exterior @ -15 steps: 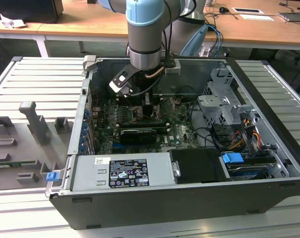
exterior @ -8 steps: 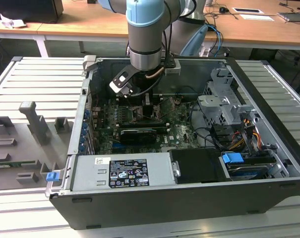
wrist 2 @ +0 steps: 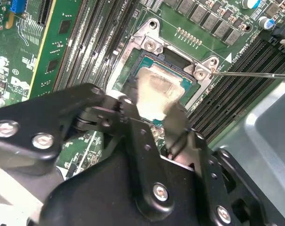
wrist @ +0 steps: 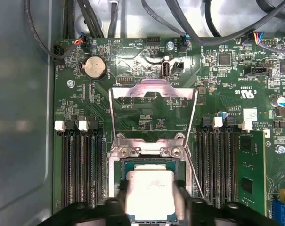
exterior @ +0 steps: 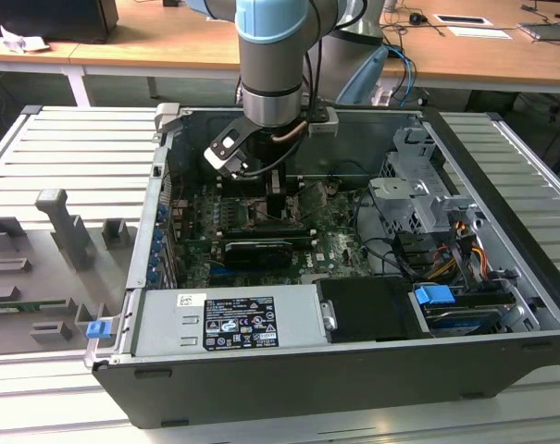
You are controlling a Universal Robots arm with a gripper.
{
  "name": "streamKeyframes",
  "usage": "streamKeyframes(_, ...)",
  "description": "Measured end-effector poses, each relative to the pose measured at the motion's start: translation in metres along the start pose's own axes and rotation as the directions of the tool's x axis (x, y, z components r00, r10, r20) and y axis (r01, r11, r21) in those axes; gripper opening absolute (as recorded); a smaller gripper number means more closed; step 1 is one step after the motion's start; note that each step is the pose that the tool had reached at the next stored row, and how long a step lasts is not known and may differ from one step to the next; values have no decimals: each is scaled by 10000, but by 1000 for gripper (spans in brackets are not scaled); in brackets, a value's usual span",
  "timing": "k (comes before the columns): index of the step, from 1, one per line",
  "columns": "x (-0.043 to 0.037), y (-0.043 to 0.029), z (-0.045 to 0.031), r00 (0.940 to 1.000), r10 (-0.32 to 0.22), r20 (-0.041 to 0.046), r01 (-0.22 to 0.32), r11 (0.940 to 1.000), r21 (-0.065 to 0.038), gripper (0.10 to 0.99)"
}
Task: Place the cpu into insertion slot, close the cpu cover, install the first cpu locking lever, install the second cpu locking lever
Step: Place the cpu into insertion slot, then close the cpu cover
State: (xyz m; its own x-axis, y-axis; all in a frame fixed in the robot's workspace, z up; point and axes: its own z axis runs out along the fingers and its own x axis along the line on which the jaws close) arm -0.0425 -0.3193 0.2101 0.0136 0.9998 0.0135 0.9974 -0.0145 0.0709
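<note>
Gripper (wrist 2: 154, 107) (wrist: 151, 201), black-bodied and closest to the lens in both wrist views: its two fingers (wrist 2: 179, 120) are wide open at opposite edges of the cpu (wrist 2: 158, 89) (wrist: 149, 188). The pale metal top of the chip faces up, directly over the insertion slot (wrist 2: 154, 60) (wrist: 133, 162); whether the chip is already seated cannot be told. Beyond the slot, the cpu cover (wrist: 154, 87) is swung open, and green board shows through its window. A thin metal locking lever (wrist 2: 250, 74) (wrist: 193, 160) runs alongside the socket, unlatched. Long black memory slots (wrist: 81, 169) flank the socket on both sides, and a coin cell (wrist: 94, 67) sits farther out on the motherboard (wrist: 227, 80). In the exterior view, the arm (exterior: 275, 65) reaches down into the open computer case (exterior: 502, 185), which lies on a ribbed metal table (exterior: 57, 148).
</note>
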Motion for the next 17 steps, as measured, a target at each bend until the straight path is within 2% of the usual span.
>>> streamKeyframes(1,-3,0,-1,10000,1,2,-1,10000,0,459)
streamKeyframes(7,-5,3,-24,10000,-2,19,2,10000,0,106)
streamKeyframes(17,-5,3,-56,10000,-2,46,2,10000,3,106)
